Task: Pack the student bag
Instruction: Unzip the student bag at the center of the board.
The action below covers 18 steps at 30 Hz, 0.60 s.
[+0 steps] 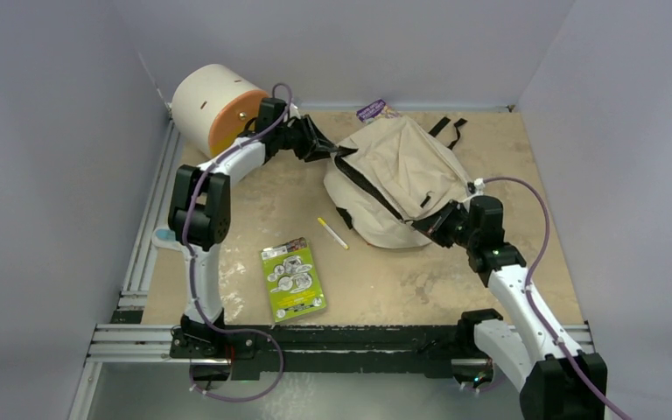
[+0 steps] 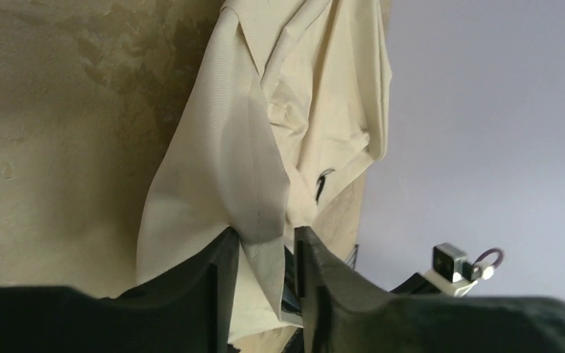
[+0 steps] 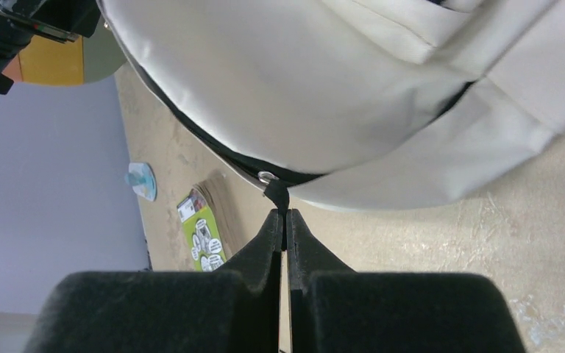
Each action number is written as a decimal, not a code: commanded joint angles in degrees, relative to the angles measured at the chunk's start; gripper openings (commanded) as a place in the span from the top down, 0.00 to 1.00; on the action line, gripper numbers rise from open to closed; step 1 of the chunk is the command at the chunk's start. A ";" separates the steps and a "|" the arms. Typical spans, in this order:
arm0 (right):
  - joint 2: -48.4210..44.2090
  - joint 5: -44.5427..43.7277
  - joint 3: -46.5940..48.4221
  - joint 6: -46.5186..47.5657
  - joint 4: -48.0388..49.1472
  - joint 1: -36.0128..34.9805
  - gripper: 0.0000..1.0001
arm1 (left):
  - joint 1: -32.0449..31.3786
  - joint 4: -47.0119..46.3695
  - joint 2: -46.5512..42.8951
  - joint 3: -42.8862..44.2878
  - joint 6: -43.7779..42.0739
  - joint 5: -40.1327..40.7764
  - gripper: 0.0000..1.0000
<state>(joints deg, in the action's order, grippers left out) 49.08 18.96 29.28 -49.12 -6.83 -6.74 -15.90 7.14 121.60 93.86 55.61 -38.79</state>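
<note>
Two arms reach out from the near edge of the tan table. Nearest, a green printed packet lies flat. Just beyond it lies a pale yellow pen, near the bag but apart from it. The right gripper is closed, its fingertips pinching the black zipper pull on the near side of the student bag. The bag, cream with black zipper lines, lies slumped toward the far right of the table. At its far-left corner the left gripper stands slightly parted. A fold of cream cloth sits between the fingers, touching one, with a dark slit beside the other. Farthest are a cream drum with an orange front in the far-left corner, and a purple packet behind the bag.
</note>
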 commanded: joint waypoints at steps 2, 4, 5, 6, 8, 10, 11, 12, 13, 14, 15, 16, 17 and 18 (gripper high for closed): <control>2.83 6.93 0.35 4.56 6.54 0.05 1.00 | 0.17 1.26 -10.92 -4.36 -6.48 -0.13 0.56; 4.04 8.51 0.87 5.42 8.19 0.01 1.00 | -0.38 1.68 -15.49 -9.36 -7.89 2.55 0.53; 4.55 9.03 1.21 5.80 8.53 0.06 1.00 | -0.63 1.76 -18.00 -11.58 -8.35 3.74 0.53; 5.13 9.53 1.58 6.26 8.77 0.05 1.00 | -0.88 1.90 -20.36 -13.52 -8.82 4.96 0.52; 6.37 10.31 2.32 6.95 9.06 0.04 1.00 | -2.06 1.91 -25.09 -17.72 -9.00 6.99 0.51; 7.70 10.74 2.80 7.40 9.24 0.04 1.00 | -5.28 2.41 -29.44 -21.35 -9.03 10.48 0.51; 8.07 10.74 2.88 7.41 9.41 0.06 1.00 | -7.95 3.35 -31.47 -22.68 -9.03 14.30 0.51; 8.45 10.68 2.73 7.40 9.57 0.01 1.00 | -10.64 4.16 -33.32 -24.00 -8.76 18.24 0.51; 8.75 10.60 2.62 7.36 9.83 -0.01 1.00 | -13.49 4.49 -35.51 -25.44 -7.57 23.82 0.51; 8.93 10.43 2.44 7.14 10.08 0.01 1.00 | -16.06 4.49 -36.73 -26.86 -5.48 27.51 0.51; 9.06 10.28 2.22 6.91 10.35 0.03 1.00 | -18.26 4.55 -37.56 -28.11 -3.02 30.51 0.51; 9.20 10.15 1.98 6.56 10.54 0.05 1.00 | -20.47 4.59 -37.97 -28.88 -0.50 33.64 0.51; 9.08 10.06 1.74 6.19 10.74 0.03 1.00 | -22.49 4.61 -37.86 -29.28 1.34 36.01 0.50; 9.04 9.97 1.51 5.88 10.92 0.03 1.00 | -24.67 4.56 -37.32 -29.26 3.34 38.09 0.51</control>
<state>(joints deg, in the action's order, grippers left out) 58.39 27.70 29.45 -43.44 0.71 -6.74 -34.09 11.05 84.86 66.83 51.48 -15.66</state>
